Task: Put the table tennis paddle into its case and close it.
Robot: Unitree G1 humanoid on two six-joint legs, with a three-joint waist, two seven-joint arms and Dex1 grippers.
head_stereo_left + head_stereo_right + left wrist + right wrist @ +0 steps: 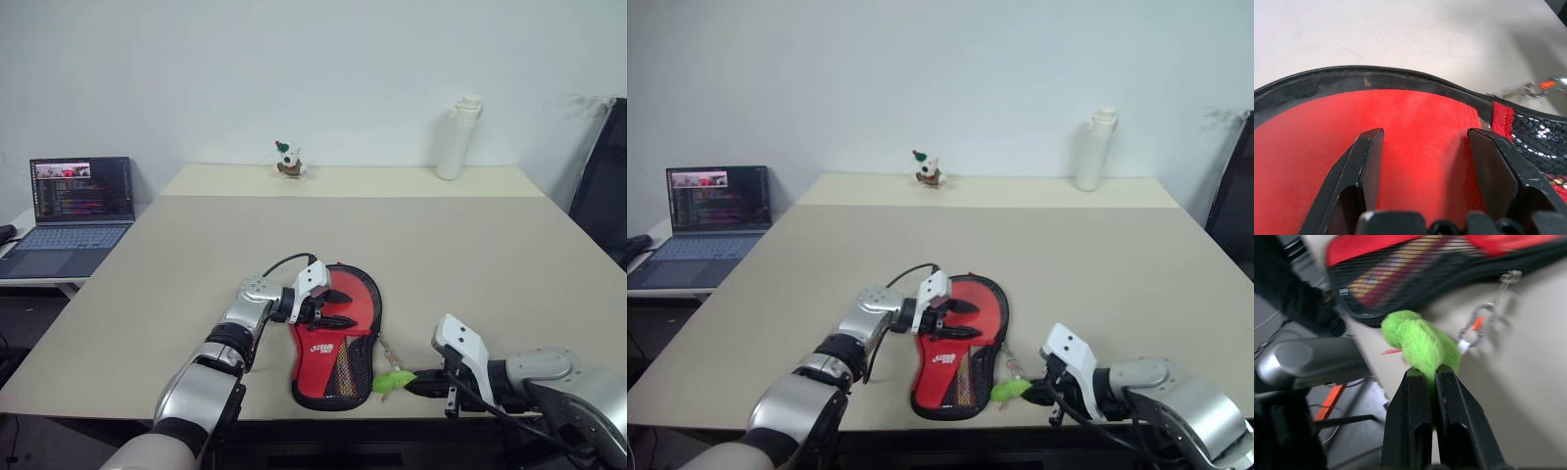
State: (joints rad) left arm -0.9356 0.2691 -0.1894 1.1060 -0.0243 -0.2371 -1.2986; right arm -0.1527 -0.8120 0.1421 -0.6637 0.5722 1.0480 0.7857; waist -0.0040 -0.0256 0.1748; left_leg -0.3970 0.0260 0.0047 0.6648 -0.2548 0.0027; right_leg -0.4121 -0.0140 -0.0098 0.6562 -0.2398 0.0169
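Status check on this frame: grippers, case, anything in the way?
Left gripper open, resting on the case. Right gripper shut on green fuzzy zipper pull. Nothing obstructing.

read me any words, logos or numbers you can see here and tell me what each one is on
White logo on the red case: lettering too small to read.
Laptop screen: lines of text, too small to read.
White bottle, small figurine, green fuzzy zip pull: no text seen.
Nothing else legible.

Left gripper [1422, 161] fingers spread over the case [1415, 117] red face.
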